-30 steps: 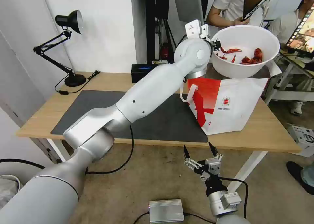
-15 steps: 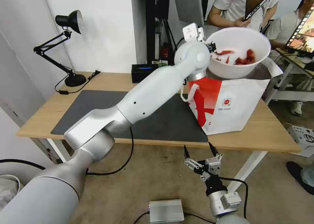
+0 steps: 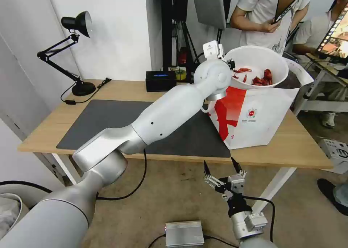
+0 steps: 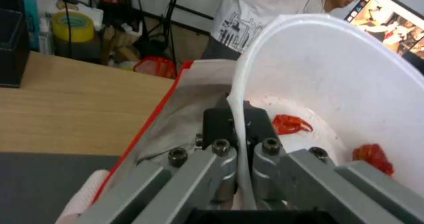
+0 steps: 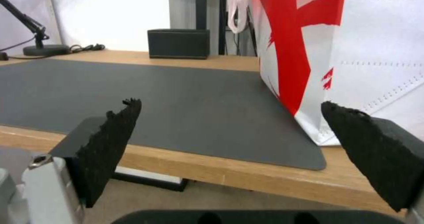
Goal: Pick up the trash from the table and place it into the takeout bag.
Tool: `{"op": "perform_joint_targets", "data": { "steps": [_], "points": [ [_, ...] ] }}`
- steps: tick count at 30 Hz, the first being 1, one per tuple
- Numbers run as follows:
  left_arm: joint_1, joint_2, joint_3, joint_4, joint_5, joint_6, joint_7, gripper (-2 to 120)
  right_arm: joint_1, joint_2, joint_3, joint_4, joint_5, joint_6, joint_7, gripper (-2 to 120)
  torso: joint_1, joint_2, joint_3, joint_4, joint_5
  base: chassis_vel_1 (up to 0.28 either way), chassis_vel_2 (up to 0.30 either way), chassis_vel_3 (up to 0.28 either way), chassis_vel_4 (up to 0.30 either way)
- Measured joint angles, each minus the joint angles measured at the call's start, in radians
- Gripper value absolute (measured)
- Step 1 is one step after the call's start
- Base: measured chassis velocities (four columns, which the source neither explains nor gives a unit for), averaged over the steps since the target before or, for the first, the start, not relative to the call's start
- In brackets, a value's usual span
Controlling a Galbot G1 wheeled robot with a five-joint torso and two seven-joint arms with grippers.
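Observation:
A white bowl (image 3: pixel 259 61) of red scraps (image 3: pixel 261 79), part of the trash, sits partly down in the mouth of the red-and-white takeout bag (image 3: pixel 253 116) at the table's right end. My left gripper (image 3: pixel 230 64) is shut on the bowl's rim (image 4: pixel 240 118), one finger inside and one outside, and the bag's foil lining (image 4: pixel 194 105) lies just beside it. My right gripper (image 3: pixel 219 165) hangs open just off the front edge of the table (image 3: pixel 301 146), empty, facing the bag (image 5: pixel 353 52) across the dark mat (image 5: pixel 168 105).
A black desk lamp (image 3: pixel 70 52) stands at the back left of the table and a black box (image 3: pixel 160 80) at the back middle. People and a monitor are behind the bag. A silver box (image 3: pixel 184 233) lies on the floor near my right arm.
My left gripper has lowered the bowl from above the bag down into its open top, moving it a little to the left. The right arm has stayed still.

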Motion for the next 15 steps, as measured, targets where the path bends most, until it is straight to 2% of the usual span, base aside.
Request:
{"op": "perform_joint_targets", "data": {
  "steps": [7, 10, 11, 14, 15],
  "points": [
    [0.017, 0.001, 0.004, -0.002, 0.005, 0.004, 0.000, 0, 0.000, 0.000, 0.000, 0.000, 0.000, 0.000, 0.000, 100, 0.000, 0.000, 0.000, 0.0000, 0.0000, 0.000, 0.000, 0.000, 0.000],
    [0.021, 0.001, 0.004, -0.003, 0.008, 0.006, 0.003, 12, 0.000, 0.000, 0.000, 0.000, 0.000, 0.000, 0.000, 100, 0.000, 0.000, 0.000, 0.0000, 0.0000, 0.000, 0.000, 0.000, 0.000],
    [0.021, 0.001, 0.004, -0.003, 0.008, 0.006, 0.003, 12, 0.000, 0.000, 0.000, 0.000, 0.000, 0.000, 0.000, 100, 0.000, 0.000, 0.000, 0.0000, 0.0000, 0.000, 0.000, 0.000, 0.000],
    [0.022, 0.001, 0.004, -0.007, 0.008, 0.007, 0.005, 27, 0.000, 0.000, 0.000, 0.000, 0.000, 0.000, 0.000, 100, 0.000, 0.000, 0.000, 0.0000, 0.0000, 0.000, 0.000, 0.000, 0.000],
    [0.022, 0.001, 0.004, -0.007, 0.008, 0.007, 0.005, 27, 0.000, 0.000, 0.000, 0.000, 0.000, 0.000, 0.000, 100, 0.000, 0.000, 0.000, 0.0000, 0.0000, 0.000, 0.000, 0.000, 0.000]
  ]
}}
